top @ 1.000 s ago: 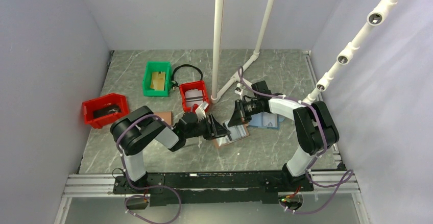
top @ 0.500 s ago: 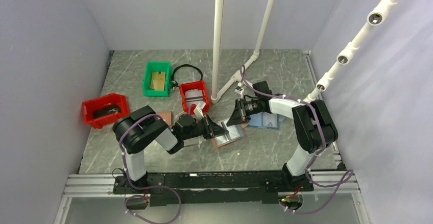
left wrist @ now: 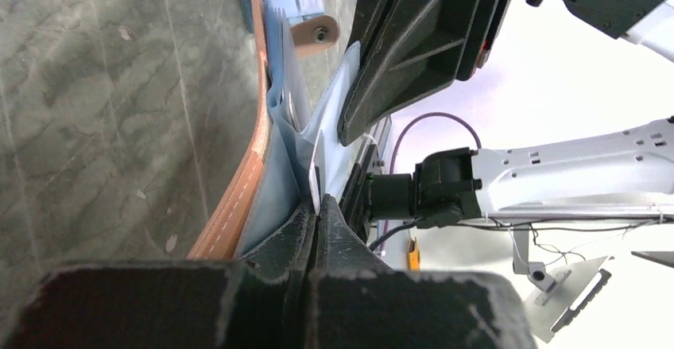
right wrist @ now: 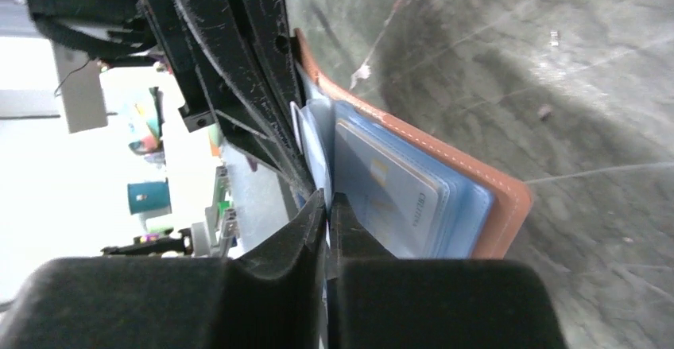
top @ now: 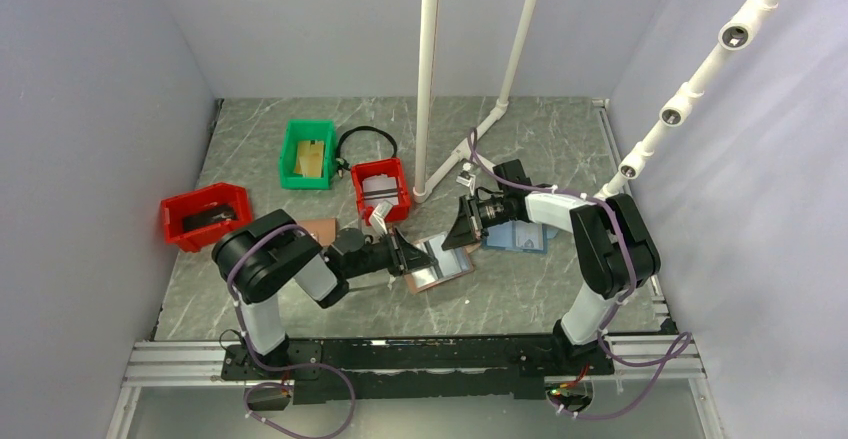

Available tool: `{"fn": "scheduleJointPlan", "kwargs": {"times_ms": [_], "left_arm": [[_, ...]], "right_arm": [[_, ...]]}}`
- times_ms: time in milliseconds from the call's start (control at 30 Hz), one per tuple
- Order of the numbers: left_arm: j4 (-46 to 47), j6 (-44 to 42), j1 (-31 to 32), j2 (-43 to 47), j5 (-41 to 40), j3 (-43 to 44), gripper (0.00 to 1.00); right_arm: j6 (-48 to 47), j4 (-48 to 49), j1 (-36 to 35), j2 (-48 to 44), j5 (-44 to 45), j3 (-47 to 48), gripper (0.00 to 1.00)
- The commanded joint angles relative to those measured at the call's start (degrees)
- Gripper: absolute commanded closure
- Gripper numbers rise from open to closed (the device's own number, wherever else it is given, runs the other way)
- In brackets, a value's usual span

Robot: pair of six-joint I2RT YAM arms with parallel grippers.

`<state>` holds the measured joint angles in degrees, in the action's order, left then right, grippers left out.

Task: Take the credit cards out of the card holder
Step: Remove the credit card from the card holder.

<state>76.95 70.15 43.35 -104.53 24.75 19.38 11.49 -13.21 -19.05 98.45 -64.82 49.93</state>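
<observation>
Card holder (right wrist: pixel 486 191): stitched brown leather, blue lining | credit cards (right wrist: pixel 389 194): thin

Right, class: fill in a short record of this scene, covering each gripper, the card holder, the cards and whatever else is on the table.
Card holder: open, between the two grippers
Left gripper: shut on the edge of a credit card
Right gripper: shut on the holder's light blue lining
Other cards: tucked in its pockets
Elsewhere: blue holder, green bin
</observation>
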Motion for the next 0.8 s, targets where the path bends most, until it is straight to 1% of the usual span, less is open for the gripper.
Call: {"fn": "scheduleJointPlan", "kwargs": {"times_ms": [0,400,600,767], "left_arm": [[1.79,-3.0,-1.81,3.78,1.95,-1.05,1.0],[-17.59,-9.06,-5.24,19.59,4.9,-3.77,1.0],[-21.58,-9.81,-6.45,23.84,5.36,-4.95,1.0],[-23.88,-10.29,-6.79,25.29,6.62,-4.18,1.0]], "right_arm": [[-2.98,0.01,-0.02,-0.15,-7.56,0.88,1.0],[-3.27,0.09,0.73,-0.34,-7.04,0.78,1.0],[-3.1,0.64,0.66,-0.57,-7.31,0.52,1.0],[-2.56,1.37,0.68,-0.53,-8.47,0.34,1.0]]}}
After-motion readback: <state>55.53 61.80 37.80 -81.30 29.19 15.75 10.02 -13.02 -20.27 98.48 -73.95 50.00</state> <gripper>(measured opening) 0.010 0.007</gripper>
